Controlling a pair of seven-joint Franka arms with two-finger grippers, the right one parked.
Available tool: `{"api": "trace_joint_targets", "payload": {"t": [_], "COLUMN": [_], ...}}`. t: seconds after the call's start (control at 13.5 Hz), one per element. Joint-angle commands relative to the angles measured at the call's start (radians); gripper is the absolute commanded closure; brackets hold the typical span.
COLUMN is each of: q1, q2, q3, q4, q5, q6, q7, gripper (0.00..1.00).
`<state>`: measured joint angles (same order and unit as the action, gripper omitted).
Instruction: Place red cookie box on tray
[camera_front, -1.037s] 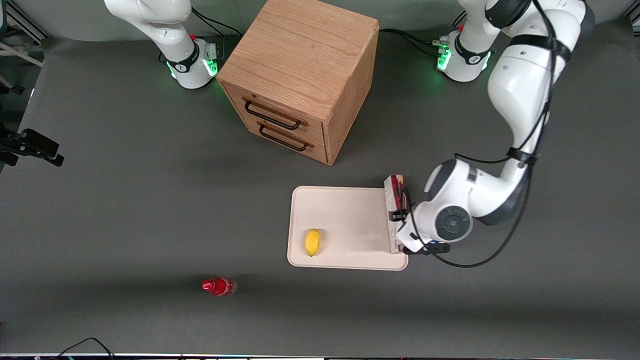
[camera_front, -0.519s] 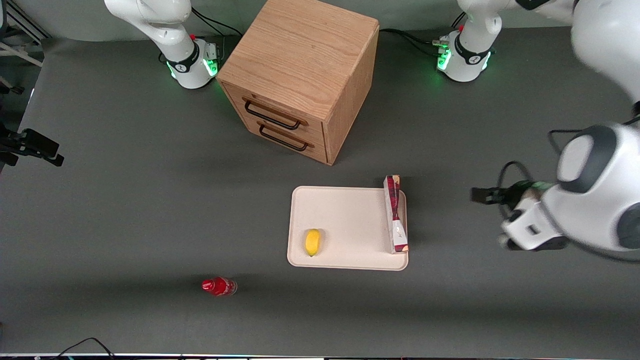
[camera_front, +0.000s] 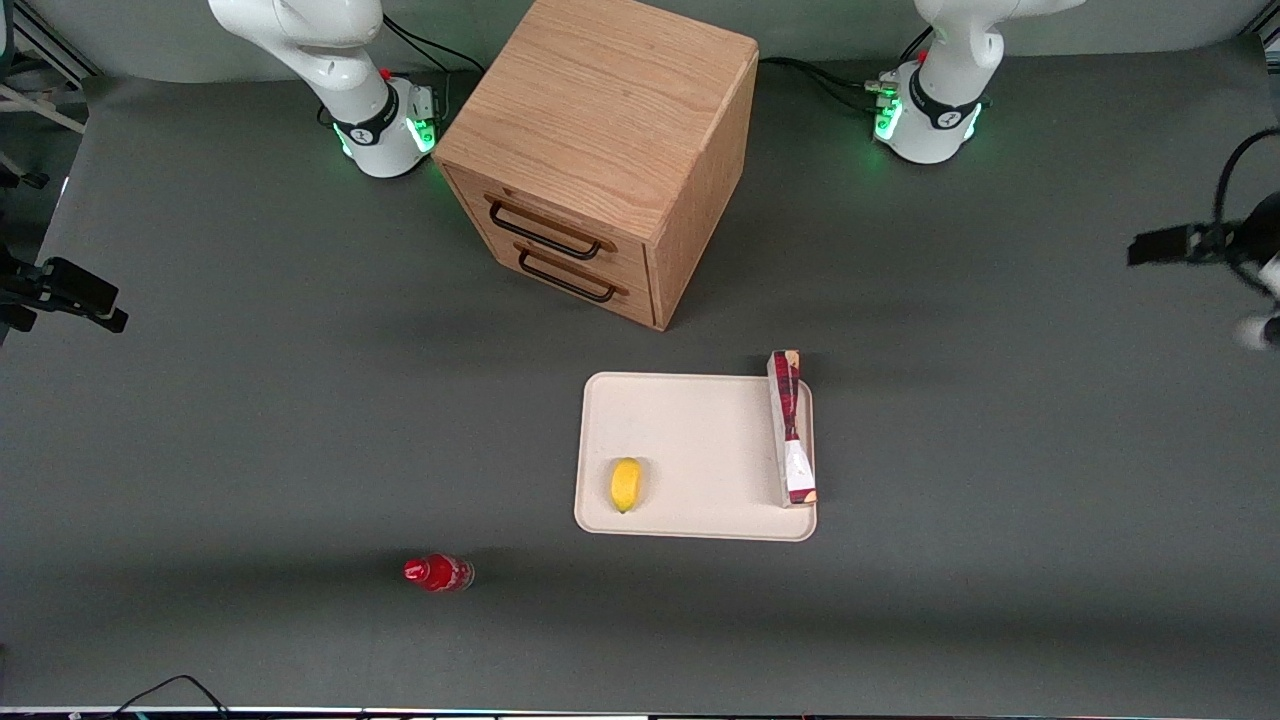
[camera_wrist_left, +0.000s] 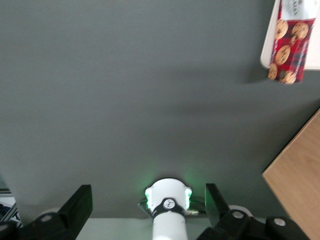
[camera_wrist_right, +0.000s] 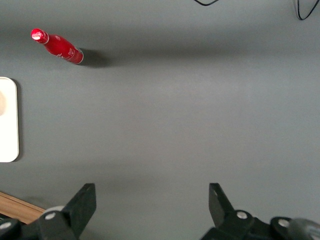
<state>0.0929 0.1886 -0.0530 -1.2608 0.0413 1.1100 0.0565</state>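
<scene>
End effector (camera_front: 1165, 246) of the left arm hangs well apart from the tray (camera_front: 690, 400), out toward the working arm's end of the tabletop (camera_front: 300, 400). Wrist view shows its two fingers (camera_wrist_left: 77, 202) spread wide, nothing between them, bare tabletop below.

Red cookie box (camera_front: 791, 428) lies on the tray, standing on a long thin edge along the tray's short side that faces the working arm. White patch end is nearer the front camera; the opposite end pokes slightly past the tray's rim toward the wooden cabinet (camera_front: 600, 150). Wrist view confirms that end overhanging the rim.

Task looks basically done: box released and resting on the tray, arm clear. Only thing left, if anything, is parking the arm.

Tray contents: red cookie box plus a yellow banana (camera_front: 626, 484), well apart from each other. Small red bottle (camera_front: 438, 573) lies on the tabletop off the tray, nearer the front camera and toward the parked arm's end. Cabinet drawers look closed.
</scene>
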Motion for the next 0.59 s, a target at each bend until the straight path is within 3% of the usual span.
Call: {"api": "trace_joint_targets", "payload": {"t": [0.0,0.22,0.52], "q1": [-0.030,-0.041,-0.042], "q2": [-0.320,-0.354,-0.301], "q3": [0.065,0.056,0.032], "q4": [-0.410,-0.465,-0.382], "q5": [-0.003,0.005,0.003], "q6": [0.187,0.238,0.231], "q7": [0.039,0.036,0.040], "gripper": [0.00,0.00,0.00]}}
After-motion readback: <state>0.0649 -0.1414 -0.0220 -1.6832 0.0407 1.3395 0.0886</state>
